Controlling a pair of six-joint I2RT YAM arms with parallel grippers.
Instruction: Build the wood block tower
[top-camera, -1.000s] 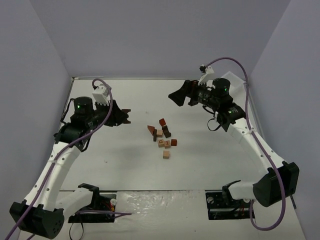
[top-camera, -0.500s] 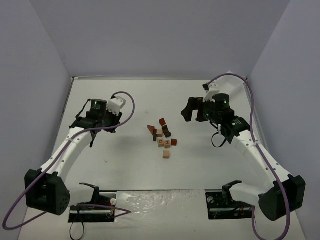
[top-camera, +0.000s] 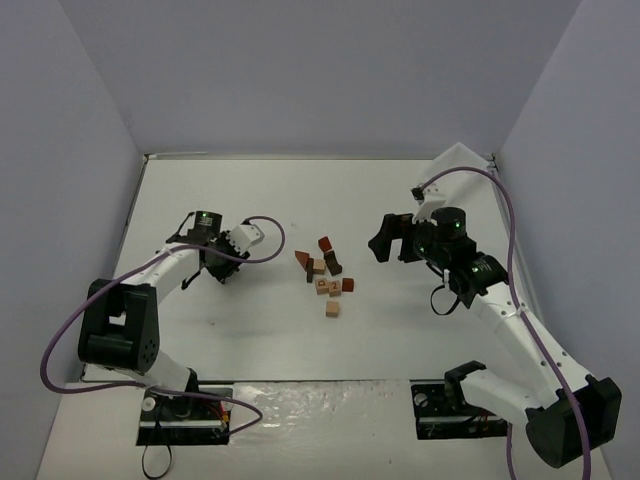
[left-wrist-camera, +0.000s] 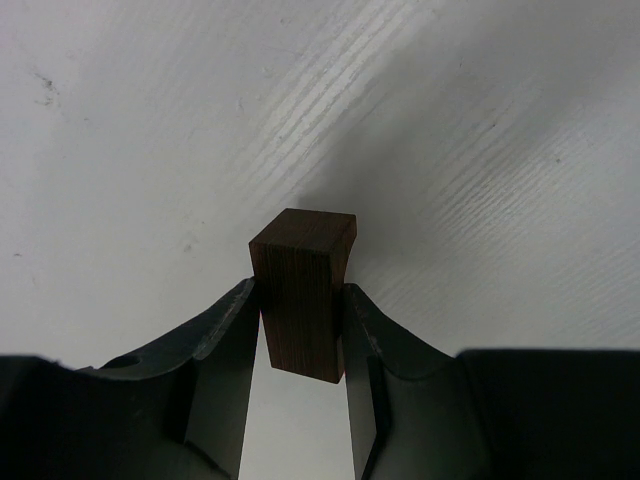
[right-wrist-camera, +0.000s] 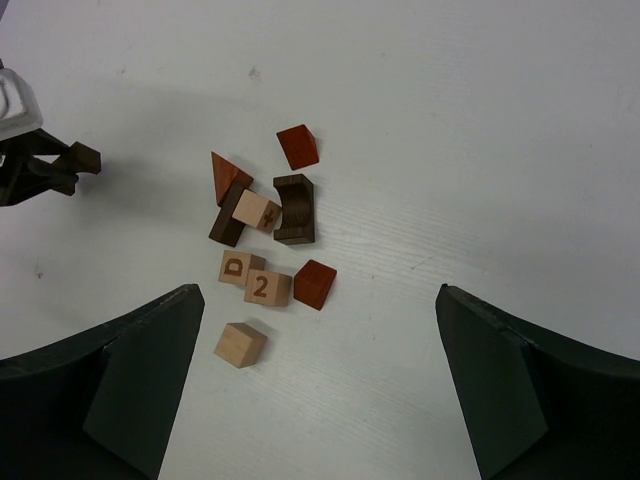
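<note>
The wood blocks (top-camera: 325, 272) crowd the middle of the top view, with bare tabletop (top-camera: 400, 330) all around them. The left end effector (top-camera: 226, 268), pinching a dark block (left-wrist-camera: 303, 290), blocks the centre left; the right end effector (top-camera: 388, 238), jaws spread wide, blocks the centre right. Both stand well apart from the cluster.

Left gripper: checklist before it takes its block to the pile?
1. Dark block clamped in left gripper: ok.
2. Right gripper open, empty: ok.
3. Right gripper apart from pile: ok.
4. Table bare between left gripper and pile: ok.
5. Stack begun: not ok, pile lies loose.
</note>
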